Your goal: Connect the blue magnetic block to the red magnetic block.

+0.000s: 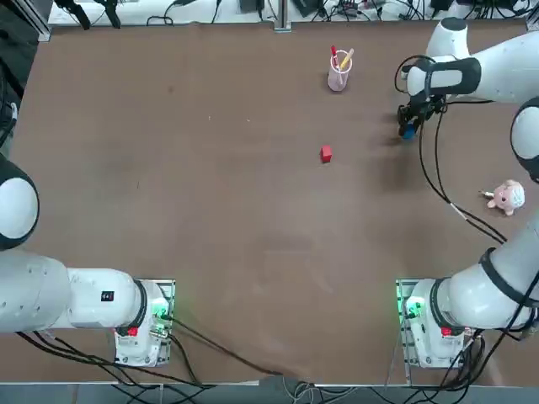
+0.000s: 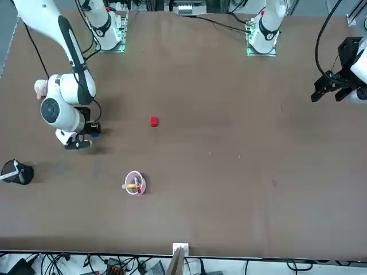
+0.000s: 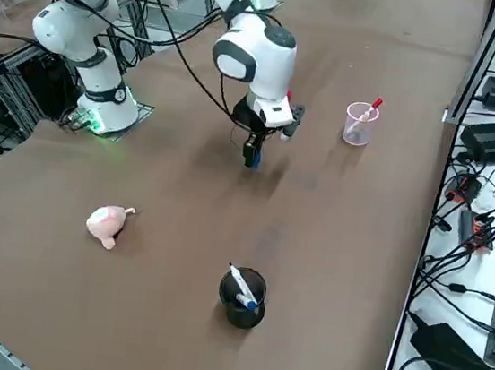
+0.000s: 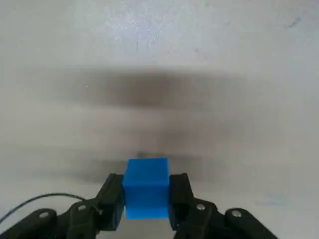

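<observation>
The blue magnetic block (image 4: 146, 188) sits pinched between the two fingers of the right pincer (image 4: 146, 201), its plain faces showing no writing; no label can be read anywhere on the bench (image 1: 210, 219).

Going left to right in the top view, the red magnetic block (image 1: 326, 153) lies alone on the bare brown surface near the middle. Behind it stands a clear cup (image 1: 338, 77) holding a red marker and a yellowish pen. Further right the right pincer (image 1: 408, 128) hangs tip-down with the blue cube (image 1: 408, 131) in its grip — well apart from the red cube. The wrist view shows the cube clear of the surface, with a dark shadow on the bench beneath. A pink plush toy (image 1: 506, 197) lies near the right edge.
</observation>
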Controlling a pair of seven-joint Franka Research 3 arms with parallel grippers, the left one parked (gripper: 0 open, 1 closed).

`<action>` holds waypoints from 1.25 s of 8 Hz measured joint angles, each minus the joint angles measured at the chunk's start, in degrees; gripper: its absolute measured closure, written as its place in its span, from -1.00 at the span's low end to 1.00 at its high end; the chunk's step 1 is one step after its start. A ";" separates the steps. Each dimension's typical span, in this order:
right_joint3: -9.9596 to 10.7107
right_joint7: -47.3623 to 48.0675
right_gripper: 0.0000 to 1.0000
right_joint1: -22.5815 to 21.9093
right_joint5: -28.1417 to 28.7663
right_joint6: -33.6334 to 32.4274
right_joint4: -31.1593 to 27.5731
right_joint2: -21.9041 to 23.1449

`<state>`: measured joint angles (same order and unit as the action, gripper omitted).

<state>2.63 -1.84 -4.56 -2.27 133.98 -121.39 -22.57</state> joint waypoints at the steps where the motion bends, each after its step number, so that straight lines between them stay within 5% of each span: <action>1: 0.00 0.33 0.05 0.00 0.03 0.02 0.82 -1.13; 4: 0.00 1.40 0.02 -0.02 0.03 0.03 1.68 -2.55; 7: -0.02 1.48 -0.91 -0.10 0.03 -0.06 2.06 -2.61; 10: -0.29 2.42 -1.00 -3.07 0.05 -9.12 5.29 1.81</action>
<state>2.34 0.58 -7.64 -2.22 124.86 -116.10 -20.76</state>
